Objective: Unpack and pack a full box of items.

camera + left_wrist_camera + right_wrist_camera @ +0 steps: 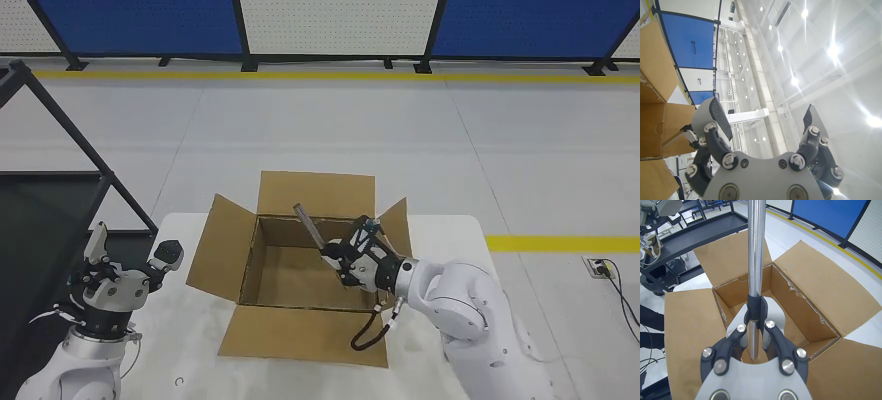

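Top view: the right gripper (338, 262) is clamping a shiny metal rod (312, 230) near one end, holding it tilted over the open cardboard box (310, 192) at centre frame on the white table (450, 235). At lower left of the frame, the left gripper (132, 252) is sitting apart from the box, pointing upward, its fingers spread wide.

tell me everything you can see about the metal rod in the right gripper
The metal rod is a straight, round bar, shiny and chrome-like, with a black collar where the fingers grip it. The right gripper is shut on it near one end, leaving a short stub behind the grip. In the top view it slants over the open cardboard box, pointing toward the far flap. Whether its far tip touches the box is unclear.
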